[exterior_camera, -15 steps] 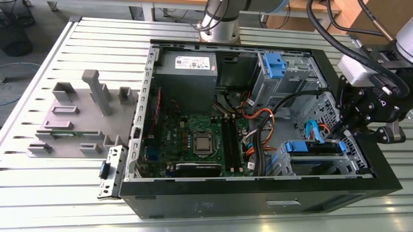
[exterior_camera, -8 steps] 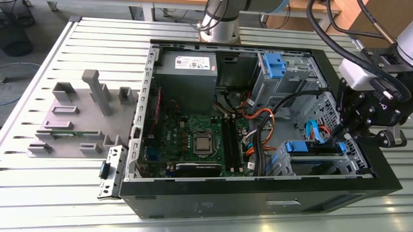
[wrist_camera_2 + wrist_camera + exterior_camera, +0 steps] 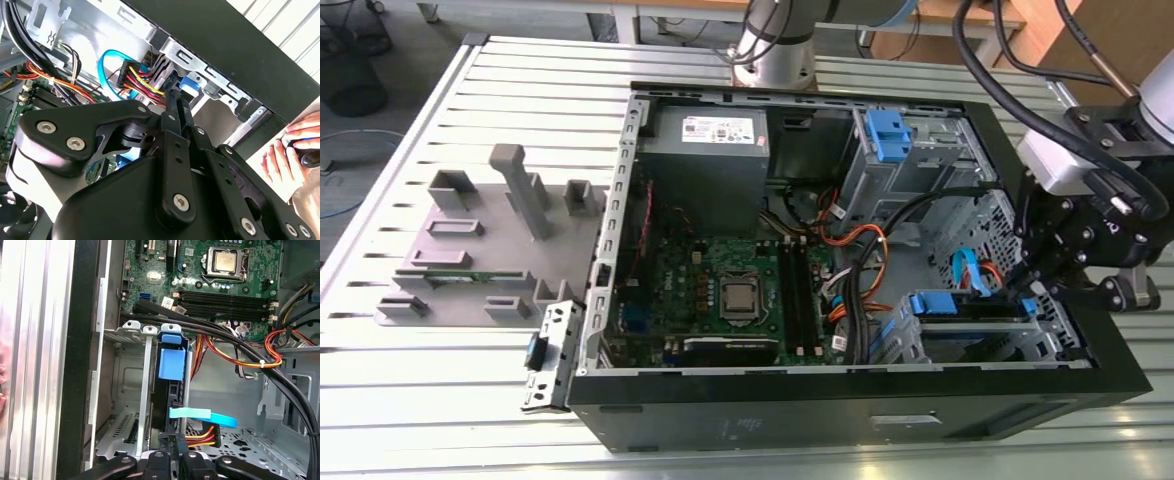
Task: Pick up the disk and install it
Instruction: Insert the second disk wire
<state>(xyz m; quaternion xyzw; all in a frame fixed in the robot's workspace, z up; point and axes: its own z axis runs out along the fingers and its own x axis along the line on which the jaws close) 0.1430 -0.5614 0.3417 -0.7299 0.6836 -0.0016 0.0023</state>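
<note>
The disk stands on edge in the lower drive bay of the open computer case, at the exterior view's right. Its blue carrier frame shows between the bay's metal rails. My gripper hangs over the case's right wall, right at the disk's end. In the second wrist view the two black fingers lie side by side, shut, with their tips at the blue frame. I see nothing held between them. In the first wrist view the gripper sits against the disk's dark edge.
Power cables and a blue data cable run beside the bay. The motherboard, a grey power-supply box and an upper bay with a blue carrier fill the case. A grey fixture stands left. A person's hand rests outside the case.
</note>
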